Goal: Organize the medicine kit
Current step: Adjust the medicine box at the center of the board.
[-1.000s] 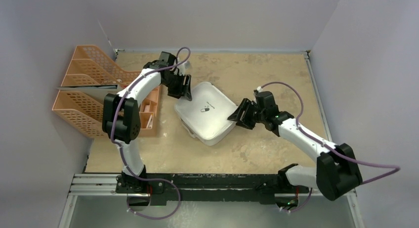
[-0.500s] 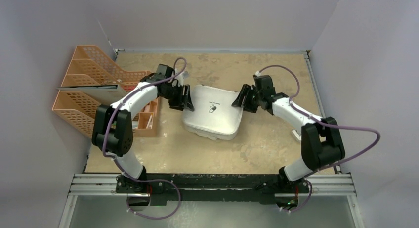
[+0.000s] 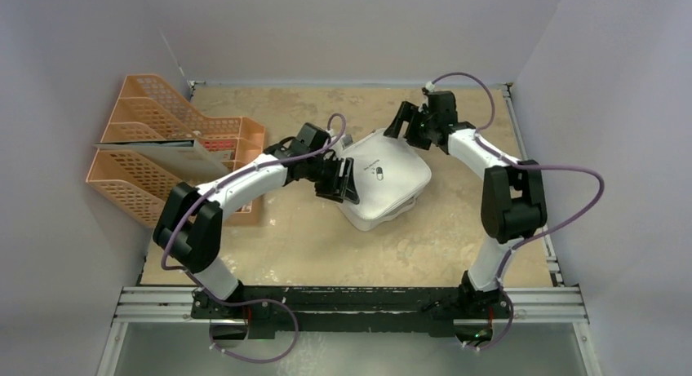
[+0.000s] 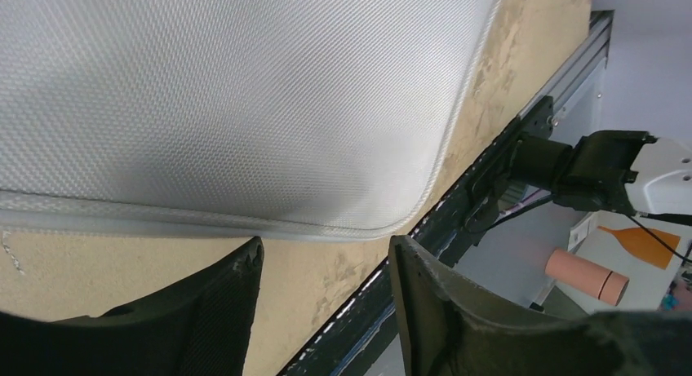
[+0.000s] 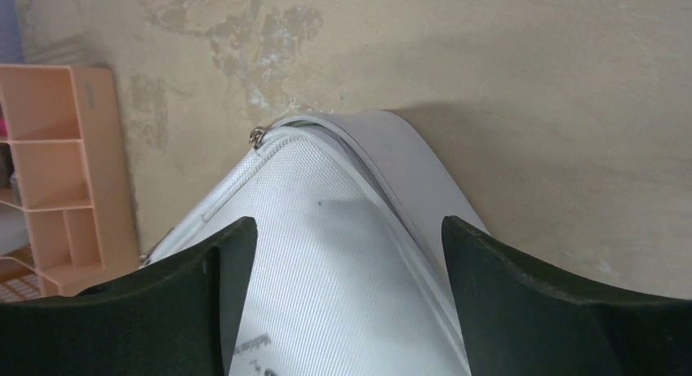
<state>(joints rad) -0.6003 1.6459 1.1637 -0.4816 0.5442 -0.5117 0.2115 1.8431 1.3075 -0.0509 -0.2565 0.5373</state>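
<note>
From above, the medicine kit (image 3: 390,174) lies on the desk (image 3: 457,229), near the middle and a bit to the far side. It sits turned, with one corner pointing away. Its lid is on top, with a small dark pill mark on it. The left tool (image 3: 341,182) is right at the kit's left edge. The right tool (image 3: 401,123) is just by the kit's far corner. The orange trays (image 3: 155,123) stand at the left side of the desk, apart from the kit.

The left wrist camera shows the left tool (image 4: 326,254) partly open. Bare desk (image 4: 530,33) and the dark rail along its edge show between its two fingers (image 4: 220,303). The kit (image 4: 245,90) fills the top of this view, its rounded edge just past the fingertips.

The right wrist camera shows the right tool (image 5: 347,229) open wide and holding nothing. The kit's corner (image 5: 326,254) shows between the fingers, farther off. A small metal zip pull (image 5: 258,136) sits on that corner. An orange box (image 5: 57,164) with small shelves is at the left.
</note>
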